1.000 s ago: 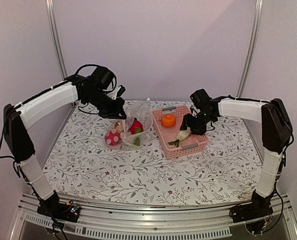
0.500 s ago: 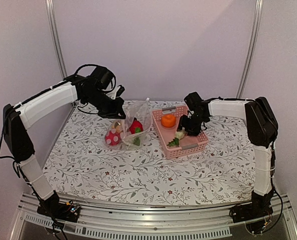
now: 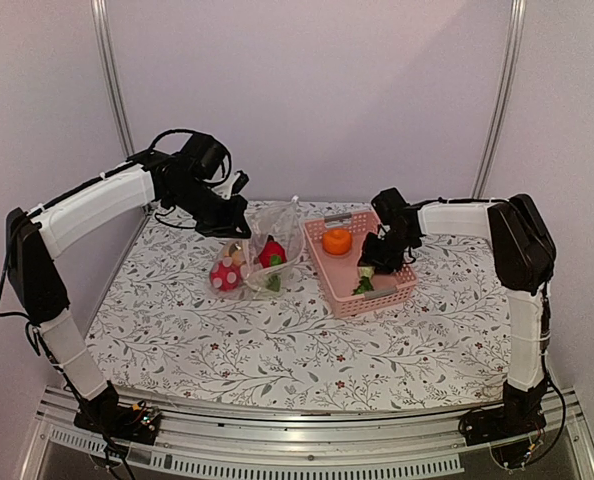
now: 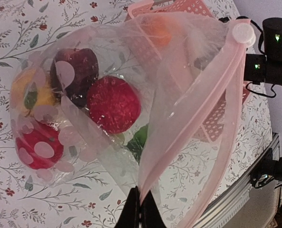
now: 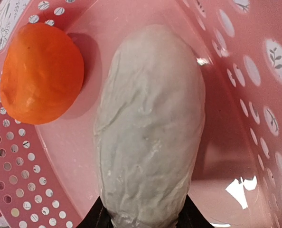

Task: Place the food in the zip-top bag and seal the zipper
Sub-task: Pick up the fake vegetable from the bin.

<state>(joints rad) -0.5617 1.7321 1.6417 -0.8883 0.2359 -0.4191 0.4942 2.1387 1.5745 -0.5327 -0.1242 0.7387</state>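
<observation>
The clear zip-top bag (image 3: 273, 243) stands open on the table and holds a red strawberry (image 4: 113, 103), a dark purple fruit (image 4: 77, 66), a yellow piece (image 4: 34, 92) and a plain red piece. My left gripper (image 3: 233, 222) is shut on the bag's mouth edge (image 4: 140, 211), by the pinkish zipper strip (image 4: 217, 95). My right gripper (image 3: 377, 258) is down in the pink basket (image 3: 397, 290), its fingers closed on both sides of the cream-white radish (image 5: 150, 128). The radish's green leaves (image 3: 362, 285) stick out toward me. An orange (image 5: 41, 73) lies beside it.
The pink lattice basket (image 5: 255, 118) stands just right of the bag and touches it. The floral tablecloth (image 3: 297, 340) covers the table. The back wall and two metal posts stand close behind both arms.
My right gripper has moved down and left in the basket onto the radish, and the radish has turned so its leaves point toward me. The left arm and bag have not moved.
</observation>
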